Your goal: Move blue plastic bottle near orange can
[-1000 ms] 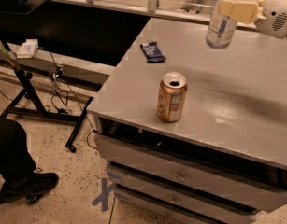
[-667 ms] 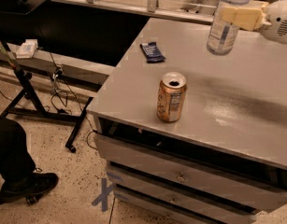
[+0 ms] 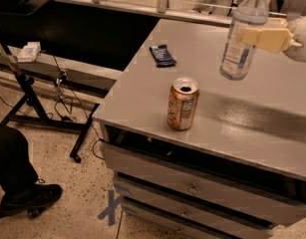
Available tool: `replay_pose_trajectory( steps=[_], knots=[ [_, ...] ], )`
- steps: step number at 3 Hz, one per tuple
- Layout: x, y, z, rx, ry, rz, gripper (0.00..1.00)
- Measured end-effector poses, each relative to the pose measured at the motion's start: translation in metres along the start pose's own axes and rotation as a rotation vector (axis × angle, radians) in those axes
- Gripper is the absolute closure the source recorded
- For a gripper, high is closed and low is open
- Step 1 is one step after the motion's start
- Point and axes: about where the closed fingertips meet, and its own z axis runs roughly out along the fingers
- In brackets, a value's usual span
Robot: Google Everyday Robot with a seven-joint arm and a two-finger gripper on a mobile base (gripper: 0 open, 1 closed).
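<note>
Tracking the last second, you see the blue plastic bottle (image 3: pixel 235 56) come down in the view and closer to the near side of the grey table (image 3: pixel 272 118), while the orange can (image 3: pixel 182 103) stands exactly where it was, upright near the table's near-left edge. The gripper (image 3: pixel 252 34) reaches in from the right edge of the view, and its pale yellow fingers (image 3: pixel 266 37) pinch the bottle across its upper body, just below the shoulder. The bottle hangs tilted, cap toward the far right and base swung toward the can, and by the look of it the base is clear of the tabletop rather than resting on it. It is to the right of the can and farther back, with open grey surface between them, so they are well apart. That means the carry is under way and heading the right way, but the task is not done: you need more travel to the left and toward you before setting the bottle down. The dark blue snack wrapper (image 3: pixel 162 55) lies flat on the far left of the table, out of the likely path. Watch the tilt when you lower it, since a slanted base could tip the bottle or nudge the can.
</note>
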Motion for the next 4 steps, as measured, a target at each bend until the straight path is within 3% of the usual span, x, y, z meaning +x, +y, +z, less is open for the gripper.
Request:
replay_pose_trajectory(
  steps=[1,2,4],
  knots=[
    [0.012,0.023,-0.003,-0.08,-0.002,0.01,1.0],
    [0.045,0.049,0.004,-0.166,0.019,0.009,1.0],
    [0.081,0.075,0.008,-0.251,0.05,-0.048,1.0]
  ],
)
